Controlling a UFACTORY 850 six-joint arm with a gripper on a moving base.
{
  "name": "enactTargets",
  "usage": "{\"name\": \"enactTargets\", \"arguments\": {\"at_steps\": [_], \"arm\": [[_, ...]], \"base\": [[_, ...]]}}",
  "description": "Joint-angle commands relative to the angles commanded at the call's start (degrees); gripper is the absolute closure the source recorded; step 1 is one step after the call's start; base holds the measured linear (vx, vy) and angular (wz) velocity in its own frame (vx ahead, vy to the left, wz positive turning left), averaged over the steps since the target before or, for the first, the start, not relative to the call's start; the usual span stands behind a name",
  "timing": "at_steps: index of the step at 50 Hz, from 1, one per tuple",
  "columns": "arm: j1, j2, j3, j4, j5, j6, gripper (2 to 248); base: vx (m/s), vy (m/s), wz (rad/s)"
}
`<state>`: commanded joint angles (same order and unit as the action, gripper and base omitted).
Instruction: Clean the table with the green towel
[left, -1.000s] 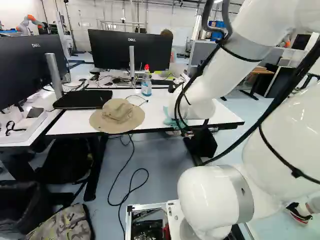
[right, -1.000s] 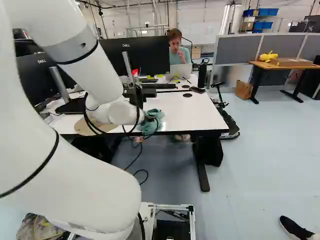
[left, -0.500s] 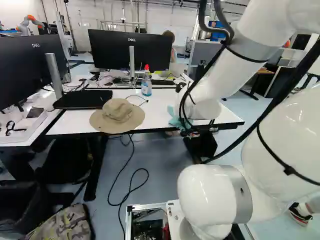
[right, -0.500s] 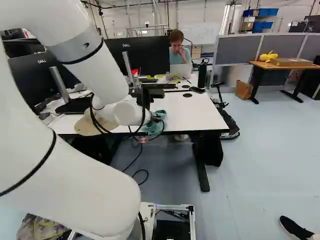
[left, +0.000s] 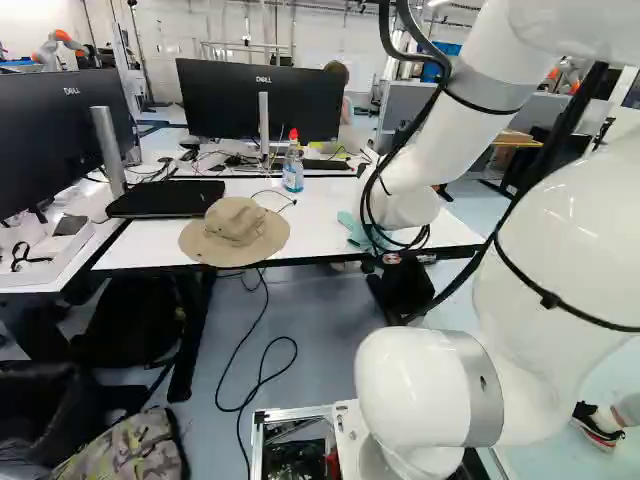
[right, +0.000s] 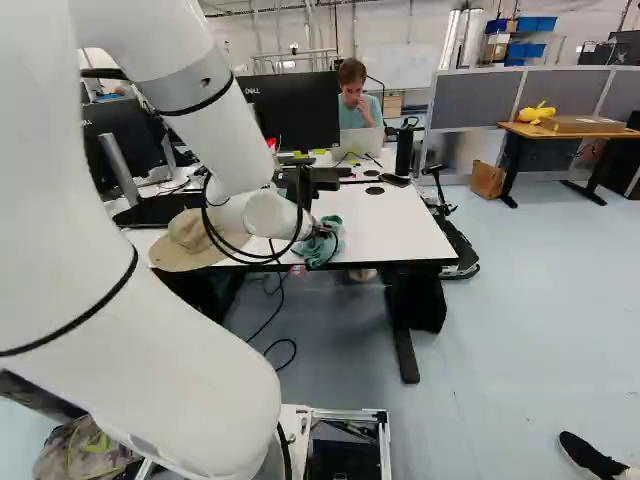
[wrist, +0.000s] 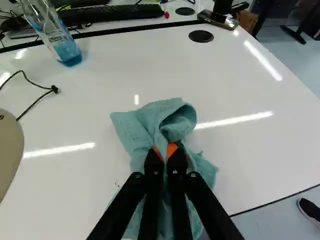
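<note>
Pinching the green towel (wrist: 142, 131) between 2 pads (wrist: 171, 149), the claw (right: 324, 232) hangs over the table (wrist: 90, 115).

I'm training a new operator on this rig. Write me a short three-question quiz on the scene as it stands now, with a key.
1. Multiple choice: What is the gripper closed on?
A) a keyboard
B) the green towel
C) a cable

2. True or false: The bottle of blue liquid stands upright on the table.

3. Fill in the blank: In the left base view, the tan thing lying on the table to the left of the green towel is a ____.

Key: 1: B. 2: true. 3: hat.
</note>
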<state>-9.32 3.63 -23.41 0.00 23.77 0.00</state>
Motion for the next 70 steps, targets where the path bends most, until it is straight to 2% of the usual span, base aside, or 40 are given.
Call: {"name": "enactTargets", "arguments": {"at_steps": [19,41,54,70], "arm": [[1.3,-5.5,-5.6,0.0,0.0,0.0,225],[4.8,-9.7,-10.0,0.0,0.0,0.0,225],[7.3,-9.1,-9.4,0.0,0.0,0.0,225],[10.0,-6.2,-6.2,0.0,0.0,0.0,225]], "base": [[0.0,0.0,0.0],[0.0,0.0,0.0],[0.0,0.0,0.0],[0.0,0.0,0.0]]}}
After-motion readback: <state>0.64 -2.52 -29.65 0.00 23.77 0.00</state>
